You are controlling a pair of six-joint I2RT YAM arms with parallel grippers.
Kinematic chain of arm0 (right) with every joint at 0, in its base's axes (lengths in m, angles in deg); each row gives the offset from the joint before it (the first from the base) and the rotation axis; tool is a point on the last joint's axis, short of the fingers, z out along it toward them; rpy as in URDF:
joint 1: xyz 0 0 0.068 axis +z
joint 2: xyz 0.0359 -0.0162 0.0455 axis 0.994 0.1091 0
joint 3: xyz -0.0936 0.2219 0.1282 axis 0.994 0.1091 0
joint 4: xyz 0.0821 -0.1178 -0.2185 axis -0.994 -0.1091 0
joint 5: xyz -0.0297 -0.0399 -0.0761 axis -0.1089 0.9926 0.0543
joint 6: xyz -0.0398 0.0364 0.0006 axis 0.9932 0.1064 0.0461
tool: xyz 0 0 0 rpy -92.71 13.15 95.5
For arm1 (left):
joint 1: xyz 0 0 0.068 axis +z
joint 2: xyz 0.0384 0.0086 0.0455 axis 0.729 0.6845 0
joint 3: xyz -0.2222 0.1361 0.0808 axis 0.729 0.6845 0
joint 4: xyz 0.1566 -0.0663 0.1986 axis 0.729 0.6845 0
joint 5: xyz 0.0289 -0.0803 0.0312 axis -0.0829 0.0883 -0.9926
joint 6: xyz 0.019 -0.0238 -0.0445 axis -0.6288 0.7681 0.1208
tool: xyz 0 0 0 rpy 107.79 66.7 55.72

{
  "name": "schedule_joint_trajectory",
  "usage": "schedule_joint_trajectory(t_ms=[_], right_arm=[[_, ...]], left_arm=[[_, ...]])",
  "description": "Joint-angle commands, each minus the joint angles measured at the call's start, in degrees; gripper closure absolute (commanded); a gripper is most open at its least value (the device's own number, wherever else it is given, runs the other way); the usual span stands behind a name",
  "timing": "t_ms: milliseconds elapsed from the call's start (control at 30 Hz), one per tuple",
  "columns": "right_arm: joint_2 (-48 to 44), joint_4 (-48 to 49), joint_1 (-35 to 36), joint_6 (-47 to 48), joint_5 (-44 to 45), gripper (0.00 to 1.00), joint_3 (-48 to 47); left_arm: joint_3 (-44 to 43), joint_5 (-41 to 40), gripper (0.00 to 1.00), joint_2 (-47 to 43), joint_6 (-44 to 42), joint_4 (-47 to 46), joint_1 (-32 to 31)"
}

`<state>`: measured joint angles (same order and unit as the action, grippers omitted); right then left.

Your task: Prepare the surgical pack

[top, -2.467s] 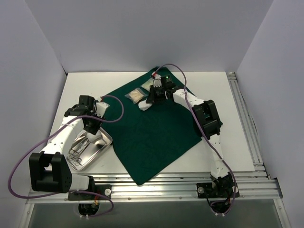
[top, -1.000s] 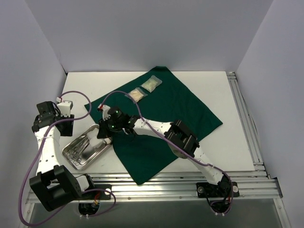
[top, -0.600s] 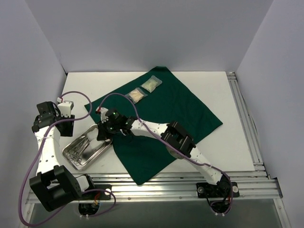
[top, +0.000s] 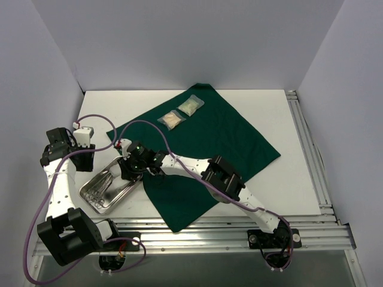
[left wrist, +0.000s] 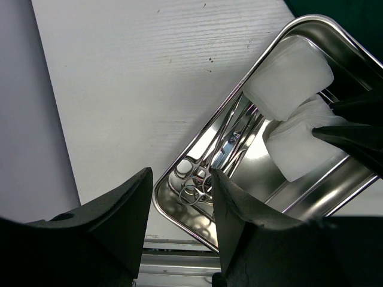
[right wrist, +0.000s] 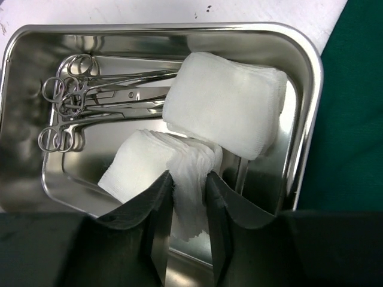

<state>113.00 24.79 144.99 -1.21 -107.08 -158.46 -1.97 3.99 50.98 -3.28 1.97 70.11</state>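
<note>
Right pincer (right wrist: 188, 176) opening around gauze pad (right wrist: 143, 161) inside steel tray (right wrist: 315, 78)
Risk: fibres may cling on release, dragging pad out; left pincer (left wrist: 181, 173) apart, empty, above the surface (left wrist: 149, 72)

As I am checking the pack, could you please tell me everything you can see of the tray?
The tray is shiny steel, rectangular with rounded corners and a raised rim, lying flat on the white table beside the green drape. Inside lie ring-handled instruments, a gauze pad and a second pad, its edge between the fingers of the right hand.
</note>
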Motion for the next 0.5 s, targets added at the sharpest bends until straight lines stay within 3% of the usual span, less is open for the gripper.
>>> schedule_joint_trajectory(t_ms=[0, 67, 467], right_arm=[[-3.98, -2.29, 0.44, 2.99, 4.69, 0.75, -1.03], [-4.86, -2.29, 0.45, 3.26, 5.74, 0.70, -1.03], [-8.29, -2.64, 0.45, 5.36, 10.32, 0.67, -1.65]], left_arm=[[-1.90, 2.42, 0.47, -0.94, -0.85, 1.16, 0.16], [-2.07, 3.21, 0.47, -0.94, -1.03, 1.68, 0.16], [-2.60, 5.76, 0.47, -0.86, -1.73, 3.88, -0.54]])
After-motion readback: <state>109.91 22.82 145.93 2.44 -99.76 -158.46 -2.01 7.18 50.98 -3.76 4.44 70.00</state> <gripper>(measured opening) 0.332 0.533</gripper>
